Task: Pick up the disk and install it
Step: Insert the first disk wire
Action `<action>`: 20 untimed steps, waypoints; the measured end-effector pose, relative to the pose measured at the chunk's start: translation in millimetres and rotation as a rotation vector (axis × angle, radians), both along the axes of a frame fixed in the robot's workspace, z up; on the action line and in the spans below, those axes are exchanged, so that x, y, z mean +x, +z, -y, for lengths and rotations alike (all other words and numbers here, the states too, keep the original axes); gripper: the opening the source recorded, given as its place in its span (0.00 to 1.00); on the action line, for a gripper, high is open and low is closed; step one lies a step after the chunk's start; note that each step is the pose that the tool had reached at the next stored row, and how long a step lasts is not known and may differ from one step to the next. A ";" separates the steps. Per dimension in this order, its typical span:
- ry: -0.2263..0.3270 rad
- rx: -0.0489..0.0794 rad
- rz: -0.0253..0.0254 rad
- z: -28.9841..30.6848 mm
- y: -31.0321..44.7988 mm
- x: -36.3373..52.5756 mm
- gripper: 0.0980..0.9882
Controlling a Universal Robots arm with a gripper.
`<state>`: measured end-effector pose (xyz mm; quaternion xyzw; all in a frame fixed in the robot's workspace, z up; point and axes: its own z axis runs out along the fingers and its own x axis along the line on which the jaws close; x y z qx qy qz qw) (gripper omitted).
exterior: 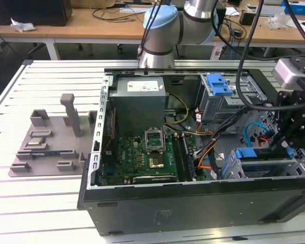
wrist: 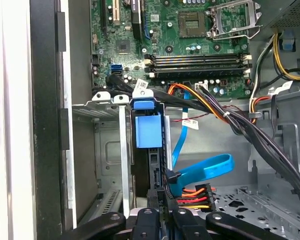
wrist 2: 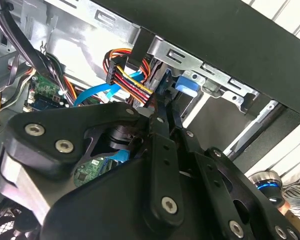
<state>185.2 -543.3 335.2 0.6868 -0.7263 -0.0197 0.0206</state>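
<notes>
black hand, fingers pinched narrow on the upright disk seated in its bay.

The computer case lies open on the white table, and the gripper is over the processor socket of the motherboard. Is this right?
Not quite. In the exterior view the gripper is over the drive cage at that view's right end of the case, not over the processor socket. The case does lie open on the white table.
</notes>
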 end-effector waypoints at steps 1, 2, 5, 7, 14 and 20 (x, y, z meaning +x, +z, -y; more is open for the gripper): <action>0.000 0.000 0.0000 0.0 0.0 0.0 0.09; 0.000 -0.001 0.0001 0.0 0.1 0.0 0.09; 0.000 -0.002 0.0002 0.1 0.7 0.0 0.16; 0.000 -0.002 0.0002 0.1 3.8 0.0 0.16; 0.000 -0.001 0.0002 -0.2 23.9 0.0 0.16; 0.000 -0.001 0.0001 -1.0 30.8 0.0 0.16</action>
